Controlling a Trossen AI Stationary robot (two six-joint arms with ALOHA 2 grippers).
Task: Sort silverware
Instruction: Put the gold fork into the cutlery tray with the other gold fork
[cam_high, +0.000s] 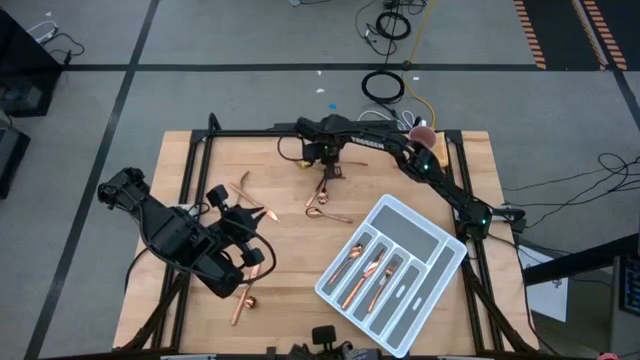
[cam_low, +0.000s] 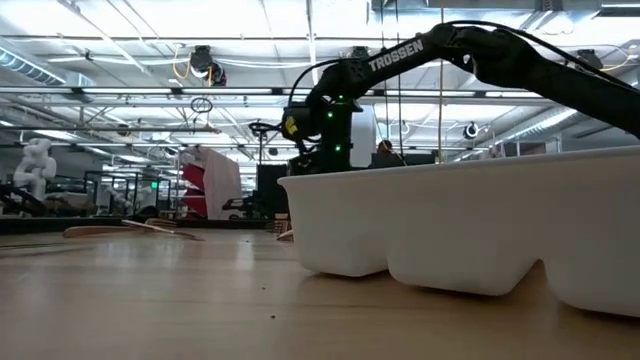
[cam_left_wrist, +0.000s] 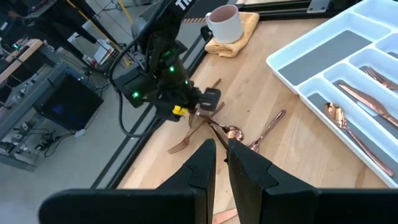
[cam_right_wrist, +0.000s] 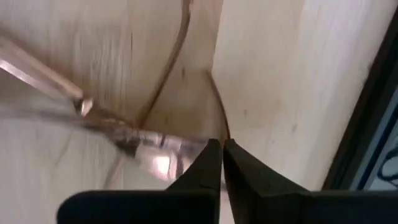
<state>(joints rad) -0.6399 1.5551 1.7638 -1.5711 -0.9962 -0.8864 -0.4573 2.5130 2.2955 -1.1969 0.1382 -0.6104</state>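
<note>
A: What sits closest in the right wrist view?

B: The right gripper (cam_right_wrist: 221, 149) itself, its two dark fingers pressed together at the tip, low over the pale wooden worktop (cam_right_wrist: 273, 74). Blurred copper pieces of silverware (cam_right_wrist: 149, 146) lie crossed just beside the tips. Whether the fingers pinch one of them, I cannot tell.

A: And from above?

B: The right gripper (cam_high: 330, 172) points down at the far middle of the worktop (cam_high: 290, 250), right over a small cluster of silverware (cam_high: 325, 205). Its arm runs back along the far edge to the right side, past a mug (cam_high: 421, 134) on a yellow cloth.

A: The other arm?

B: The left gripper (cam_high: 258, 215) hangs over the left part of the worktop, fingers nearly closed with a narrow gap, nothing between them. A fork (cam_high: 243, 185) lies just beyond it, and more copper pieces (cam_high: 245, 295) lie near the front edge.

A: Any pieces sorted?

B: Several lie in the narrow compartments of the grey-white tray (cam_high: 440, 262), which sits tilted at the right front. The widest compartment holds none.

A: The room?

B: Grey carpet with dark stripes and loose cables (cam_high: 385, 85); the low view shows a hall with ceiling lights behind the tray's wall (cam_low: 470, 220).
</note>
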